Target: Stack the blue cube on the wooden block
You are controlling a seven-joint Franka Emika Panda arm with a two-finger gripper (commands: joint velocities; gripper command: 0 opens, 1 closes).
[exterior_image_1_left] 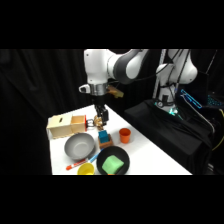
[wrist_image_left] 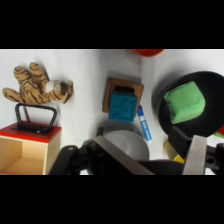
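I am looking down from the wrist camera and the blue cube (wrist_image_left: 122, 105) is sitting right on top of the wooden block (wrist_image_left: 123, 95), a little turned, with brown edges peeking out around it. In the side view the stack is standing on the white table (exterior_image_1_left: 150, 155) between the grey bowl (exterior_image_1_left: 79, 146) and the small orange cup (exterior_image_1_left: 124, 135). My gripper (exterior_image_1_left: 101, 120) is hanging well above the stack and not touching it. Its fingers (wrist_image_left: 196, 155) are standing wide apart and holding nothing. A green block (wrist_image_left: 184, 103) is lying in the black bowl (wrist_image_left: 162, 97) near the stack. A blue pen (wrist_image_left: 144, 123) is lying just beside the wooden block. A toy tiger (wrist_image_left: 37, 86) is lying near the wooden box with the red top (wrist_image_left: 30, 134)
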